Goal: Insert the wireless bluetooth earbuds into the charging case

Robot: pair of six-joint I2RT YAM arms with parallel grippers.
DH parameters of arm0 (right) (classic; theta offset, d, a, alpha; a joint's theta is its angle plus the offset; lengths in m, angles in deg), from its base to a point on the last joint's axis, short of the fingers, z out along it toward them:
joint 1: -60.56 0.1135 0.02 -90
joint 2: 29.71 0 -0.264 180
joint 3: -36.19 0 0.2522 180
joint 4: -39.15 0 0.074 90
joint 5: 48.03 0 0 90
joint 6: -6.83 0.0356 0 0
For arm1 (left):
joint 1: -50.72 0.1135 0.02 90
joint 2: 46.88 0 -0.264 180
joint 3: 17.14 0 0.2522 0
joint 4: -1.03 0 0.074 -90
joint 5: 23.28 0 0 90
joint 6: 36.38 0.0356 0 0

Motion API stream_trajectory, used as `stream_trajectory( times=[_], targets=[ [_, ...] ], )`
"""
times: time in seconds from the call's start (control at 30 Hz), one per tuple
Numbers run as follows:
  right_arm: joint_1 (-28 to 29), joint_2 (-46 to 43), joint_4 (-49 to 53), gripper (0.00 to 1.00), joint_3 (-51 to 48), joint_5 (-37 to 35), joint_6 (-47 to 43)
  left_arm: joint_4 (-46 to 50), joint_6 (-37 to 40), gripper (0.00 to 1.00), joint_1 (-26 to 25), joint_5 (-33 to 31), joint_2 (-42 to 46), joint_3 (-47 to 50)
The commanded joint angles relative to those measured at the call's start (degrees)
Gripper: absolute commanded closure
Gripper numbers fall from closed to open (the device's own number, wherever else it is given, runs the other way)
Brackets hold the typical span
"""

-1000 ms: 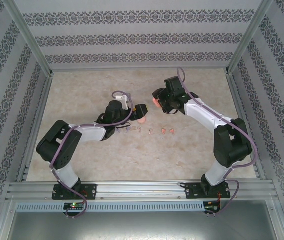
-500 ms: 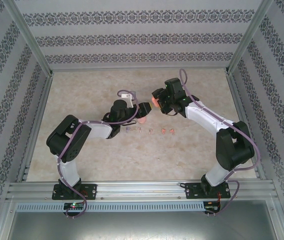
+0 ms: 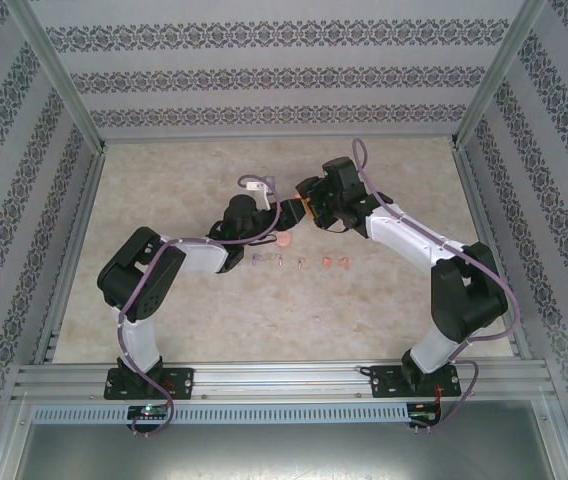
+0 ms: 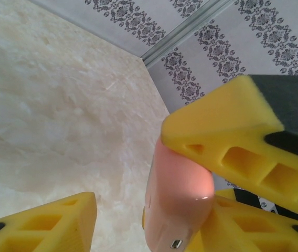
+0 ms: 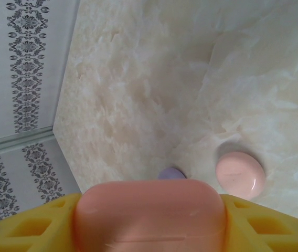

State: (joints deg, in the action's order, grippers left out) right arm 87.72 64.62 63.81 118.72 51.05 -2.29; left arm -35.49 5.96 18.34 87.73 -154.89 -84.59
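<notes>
My right gripper [image 3: 309,208] is shut on an orange-pink charging case [image 5: 151,215], with a yellow finger [image 5: 33,226] on each end of it. My left gripper [image 3: 286,213] meets it above the table. In the left wrist view that case [image 4: 178,199] stands between my left gripper's [image 4: 151,207] jaws: it touches the right finger [image 4: 238,231], and a gap separates it from the left finger [image 4: 49,226]. The big yellow finger [image 4: 222,136] on top belongs to the right gripper. The tiny earbuds [image 3: 302,262] lie in a row on the table just below both grippers.
A shut pale pink case [image 3: 283,240] [image 5: 240,175] lies on the table under the grippers. A purple case [image 5: 171,172] peeks out behind the held one. The marble-look table [image 3: 184,190] is walled by patterned panels and metal posts [image 3: 59,75].
My left gripper rose from over the pink case towards the right gripper, and its jaws narrowed around the held case. The right gripper shifted slightly left with its case.
</notes>
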Motion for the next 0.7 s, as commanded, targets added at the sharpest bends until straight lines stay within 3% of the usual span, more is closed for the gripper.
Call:
stream_trajectory(
  times=[0.0,0.47,0.67],
  targets=[
    [0.7,0.25,-1.22,0.47,1.46,0.5,0.81,-2.88,0.2,0.49,-1.02,0.46,-0.97,-1.48],
    [1.23,-0.02,-2.23,0.47,0.94,0.72,1.19,-3.82,0.28,0.63,-1.02,0.37,-1.77,-1.6],
    [1.46,-0.1,-2.46,0.47,0.99,0.34,1.38,-4.43,0.29,0.76,-1.01,0.61,-1.81,-1.43]
  ],
)
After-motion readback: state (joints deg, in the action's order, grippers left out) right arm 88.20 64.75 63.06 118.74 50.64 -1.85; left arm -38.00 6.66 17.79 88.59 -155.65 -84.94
